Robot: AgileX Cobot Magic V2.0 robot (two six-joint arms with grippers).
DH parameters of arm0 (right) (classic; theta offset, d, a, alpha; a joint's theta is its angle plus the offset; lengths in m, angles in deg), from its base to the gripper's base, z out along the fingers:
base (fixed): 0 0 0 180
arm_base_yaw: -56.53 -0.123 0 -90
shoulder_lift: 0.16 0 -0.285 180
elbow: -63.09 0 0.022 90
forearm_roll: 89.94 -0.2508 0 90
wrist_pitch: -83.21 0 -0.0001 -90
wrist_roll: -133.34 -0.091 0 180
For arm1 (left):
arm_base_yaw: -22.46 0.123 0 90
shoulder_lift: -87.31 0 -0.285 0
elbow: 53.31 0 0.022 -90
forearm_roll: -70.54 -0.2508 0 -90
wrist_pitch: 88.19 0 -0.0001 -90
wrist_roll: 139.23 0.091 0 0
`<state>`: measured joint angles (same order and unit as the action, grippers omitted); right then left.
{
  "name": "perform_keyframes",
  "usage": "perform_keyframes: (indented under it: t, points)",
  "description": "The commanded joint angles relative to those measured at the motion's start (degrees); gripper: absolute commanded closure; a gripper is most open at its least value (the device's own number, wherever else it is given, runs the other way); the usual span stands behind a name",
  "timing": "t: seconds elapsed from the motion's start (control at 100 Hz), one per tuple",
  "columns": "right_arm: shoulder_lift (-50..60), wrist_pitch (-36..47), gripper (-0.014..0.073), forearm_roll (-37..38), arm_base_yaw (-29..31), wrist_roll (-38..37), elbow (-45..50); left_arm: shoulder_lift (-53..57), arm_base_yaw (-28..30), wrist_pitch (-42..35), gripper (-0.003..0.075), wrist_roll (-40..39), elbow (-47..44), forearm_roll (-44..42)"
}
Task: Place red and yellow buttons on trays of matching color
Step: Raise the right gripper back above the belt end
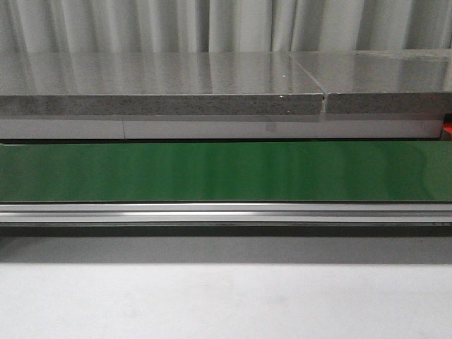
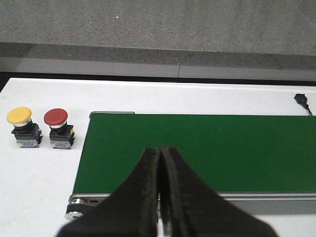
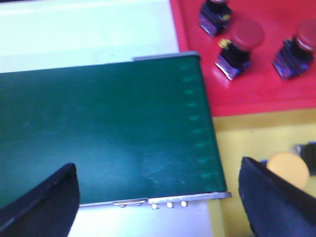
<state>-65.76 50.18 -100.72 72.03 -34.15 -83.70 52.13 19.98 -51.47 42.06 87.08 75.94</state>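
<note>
Buttons sat at both ends of the long green conveyor belt (image 1: 226,171) on the white counter (image 2: 39,182). A yellow mushroom-head push button (image 2: 22,127) and a red mushroom-head push button (image 2: 59,128) stood side by side just off one end. Past the other end, three red buttons (image 3: 239,47) lay on the red plastic tray (image 3: 256,96) and one yellow button (image 3: 288,168) on the yellow plastic tray (image 3: 237,148). The left gripper (image 2: 160,163) had its jaws pressed together, empty; the right gripper (image 3: 158,197) had its jaws spread wide.

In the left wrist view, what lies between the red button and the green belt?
Only bare white table separates the red button from the green belt in the left wrist view.
</note>
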Motion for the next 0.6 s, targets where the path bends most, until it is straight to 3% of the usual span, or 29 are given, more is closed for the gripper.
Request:
perform_keyframes:
  t: [0.0, 0.17, 0.35, 0.44, 0.59]
  points:
    - [4.2, 3.9, -0.0052, -0.4, -4.1, 1.7, -1.8, -0.3, -0.5, -4.2, 0.0739, 0.1, 1.6, 0.5]
    - [9.5, 5.7, -0.0052, -0.4, -10.2, 2.9, 0.5, -0.3, -0.5, -4.2, 0.0739, 0.1, 1.6, 0.5]
    - [14.4, 7.7, -0.0012, -0.4, -10.9, 3.0, 3.8, -0.3, -0.5, -4.2, 0.0739, 0.1, 1.6, 0.5]
    - [16.0, 9.7, 0.0097, -0.4, -10.9, 3.0, 5.4, -0.3, -0.5, -4.2, 0.0739, 0.1, 1.6, 0.5]
    - [16.4, 10.1, 0.0393, -0.4, -10.9, 3.0, 5.7, -0.3, -0.5, -4.2, 0.0739, 0.1, 1.6, 0.5]
